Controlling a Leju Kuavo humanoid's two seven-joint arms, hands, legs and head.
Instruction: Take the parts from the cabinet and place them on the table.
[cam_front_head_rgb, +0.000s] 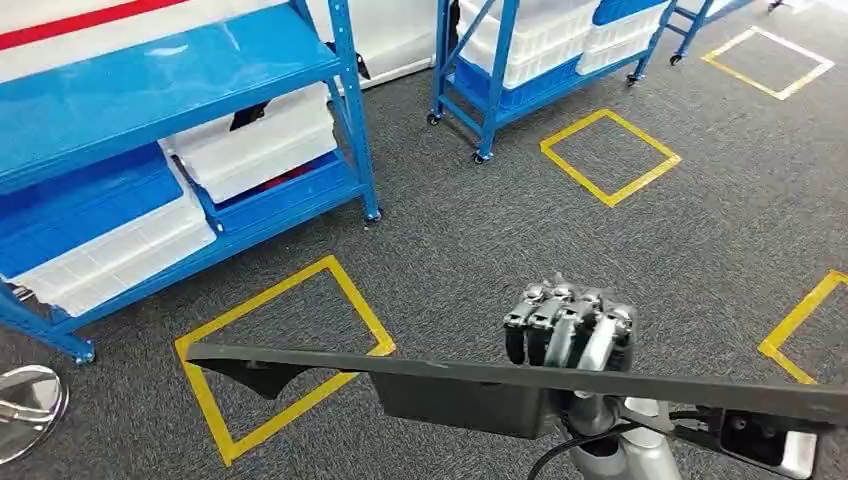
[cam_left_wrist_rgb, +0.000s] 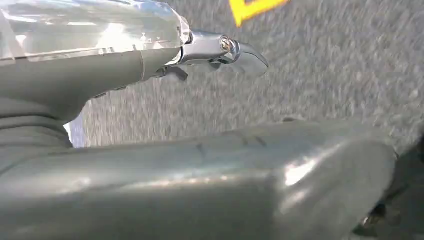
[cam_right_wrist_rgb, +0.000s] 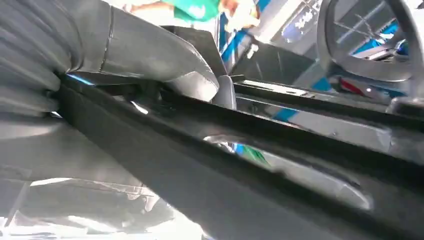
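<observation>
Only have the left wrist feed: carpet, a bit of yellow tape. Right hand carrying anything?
Observer: Yes. In the head view the right hand grips a long dark part, held crosswise.
Operator: Thumb on it?
Observer: Right wrist view: the thumb lies over the part's edge.
Operator: Rack nearby?
Observer: A blue rack with white bins stands ahead on the left.
</observation>
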